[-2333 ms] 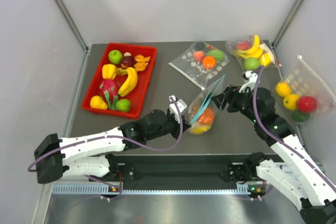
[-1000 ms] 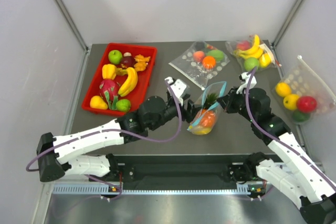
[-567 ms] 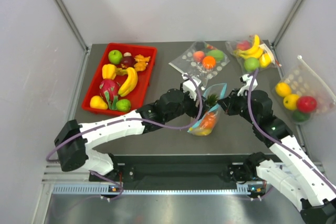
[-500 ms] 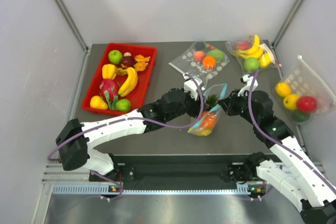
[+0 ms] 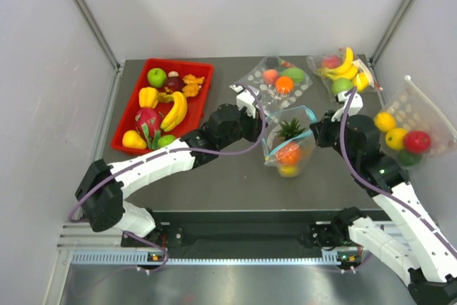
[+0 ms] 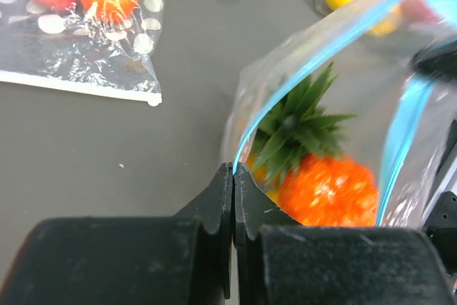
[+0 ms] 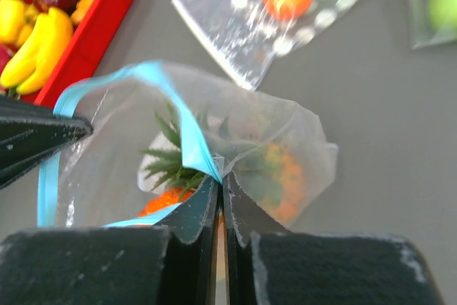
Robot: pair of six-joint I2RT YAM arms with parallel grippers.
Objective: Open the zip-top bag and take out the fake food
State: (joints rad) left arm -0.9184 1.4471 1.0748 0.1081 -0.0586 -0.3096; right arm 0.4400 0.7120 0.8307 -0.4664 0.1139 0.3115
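- Left end effector (image 6: 233, 171) is pinched together on one rim of the zip-top bag (image 5: 303, 152); right end effector (image 7: 221, 180) is clamped on the opposite teal strip.
- The bag stands mid-table (image 5: 214, 176), with the fake food (image 5: 288, 153) inside.
- A second ago the left fingers were apart, and the bag's mouth gapes wider now.

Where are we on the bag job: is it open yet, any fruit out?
Done: the zip-top bag is open at the mouth, its teal strip spread in a loop. In hand: the left gripper and right gripper each pinch an opposite side of the rim. Left: the fake food, pineapple included, sits inside.
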